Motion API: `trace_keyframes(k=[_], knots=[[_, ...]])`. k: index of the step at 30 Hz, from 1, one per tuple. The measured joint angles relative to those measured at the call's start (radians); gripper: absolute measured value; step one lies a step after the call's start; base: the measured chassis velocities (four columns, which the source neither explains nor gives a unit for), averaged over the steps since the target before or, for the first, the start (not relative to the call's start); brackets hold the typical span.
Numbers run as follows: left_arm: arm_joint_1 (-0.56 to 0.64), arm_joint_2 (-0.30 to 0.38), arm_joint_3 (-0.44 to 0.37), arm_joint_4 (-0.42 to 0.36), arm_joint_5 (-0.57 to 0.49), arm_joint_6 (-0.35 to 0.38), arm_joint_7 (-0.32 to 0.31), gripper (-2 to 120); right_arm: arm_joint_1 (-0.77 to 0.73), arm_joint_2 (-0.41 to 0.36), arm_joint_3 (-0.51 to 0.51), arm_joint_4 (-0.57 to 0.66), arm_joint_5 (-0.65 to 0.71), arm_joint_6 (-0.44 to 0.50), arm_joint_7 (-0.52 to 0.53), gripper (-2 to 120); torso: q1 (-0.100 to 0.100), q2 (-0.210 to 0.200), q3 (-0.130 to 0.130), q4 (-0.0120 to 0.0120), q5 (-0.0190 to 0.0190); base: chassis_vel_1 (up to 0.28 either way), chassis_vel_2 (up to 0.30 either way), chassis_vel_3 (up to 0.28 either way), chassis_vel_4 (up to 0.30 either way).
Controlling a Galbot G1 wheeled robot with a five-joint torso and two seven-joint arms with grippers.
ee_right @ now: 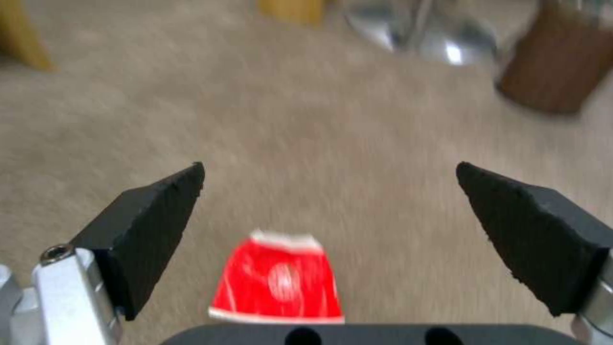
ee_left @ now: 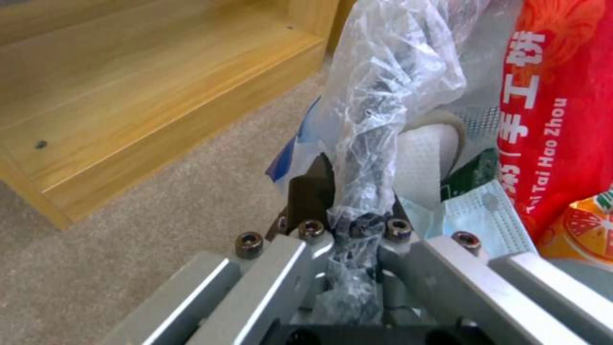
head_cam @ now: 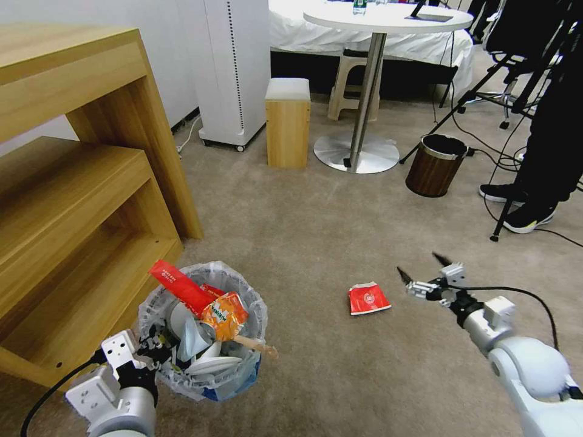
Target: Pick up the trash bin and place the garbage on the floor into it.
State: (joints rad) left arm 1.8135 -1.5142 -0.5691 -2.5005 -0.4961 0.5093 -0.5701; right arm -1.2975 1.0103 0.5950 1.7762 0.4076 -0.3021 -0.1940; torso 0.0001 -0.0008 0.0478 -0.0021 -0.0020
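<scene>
One red packet (head_cam: 368,298) on floor (head_cam: 316,230).

The bin (head_cam: 203,331) sits left beside the shelf (head_cam: 73,200); a packet (head_cam: 368,298) lies right on the carpet (head_cam: 316,224).

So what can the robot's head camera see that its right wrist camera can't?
Of the two, only the head view shows the trash bin, full of litter and held at its rim by the left gripper, and the wooden shelf. Only the right wrist view shows the right gripper close up, open wide. Both show the red packet lying on the carpet and the brown bin.
</scene>
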Motion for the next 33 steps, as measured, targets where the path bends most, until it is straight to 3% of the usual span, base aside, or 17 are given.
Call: trace_keyframes(k=[4,8,12,19,23,25,28,33], knots=[[0.001,0.003,-0.010,0.000,-0.008,-0.005,0.000,1,0.101,0.022,-0.058,-0.118,0.076,-0.150,0.132,100,0.000,0.000,0.000,0.0000,0.0000,0.000,0.000,0.000,0.000],[-0.003,0.002,-0.005,0.000,-0.008,-0.005,0.000,1,0.172,0.032,-0.079,-0.228,0.078,-0.168,0.147,100,0.000,0.000,0.000,0.0000,0.0001,0.000,0.000,0.000,0.000],[-0.005,0.001,-0.001,0.000,-0.004,-0.006,0.000,1,0.221,0.038,-0.094,-0.299,0.102,-0.161,0.139,100,0.000,0.000,0.000,-0.0002,-0.0001,0.000,0.000,0.000,0.000],[-0.006,-0.001,0.003,0.000,0.003,-0.009,0.001,1,0.328,0.095,-0.114,-0.402,0.253,-0.149,0.214,100,0.000,0.000,0.000,0.0000,-0.0002,0.000,0.000,0.000,0.000],[-0.008,-0.004,0.003,0.001,0.005,-0.009,0.001,1,0.368,0.119,-0.141,-0.476,0.206,-0.084,0.121,100,0.000,0.000,0.000,-0.0001,-0.0001,0.000,0.000,0.000,0.000],[-0.011,-0.006,0.005,0.001,0.008,-0.012,0.001,1,0.405,0.144,-0.160,-0.544,0.161,-0.029,0.022,100,0.000,0.000,0.000,-0.0003,-0.0001,0.000,0.000,0.000,0.000],[-0.012,-0.009,0.006,0.003,0.011,-0.015,0.002,1,0.453,0.182,-0.174,-0.604,0.173,-0.010,-0.002,100,0.000,0.000,0.000,-0.0002,0.0000,0.000,0.000,0.000,0.000],[-0.015,-0.011,0.005,0.006,0.012,-0.017,0.002,1,0.518,0.244,-0.180,-0.663,0.249,-0.061,0.090,100,0.000,0.000,0.000,0.0003,-0.0004,0.000,0.000,0.000,0.000]])
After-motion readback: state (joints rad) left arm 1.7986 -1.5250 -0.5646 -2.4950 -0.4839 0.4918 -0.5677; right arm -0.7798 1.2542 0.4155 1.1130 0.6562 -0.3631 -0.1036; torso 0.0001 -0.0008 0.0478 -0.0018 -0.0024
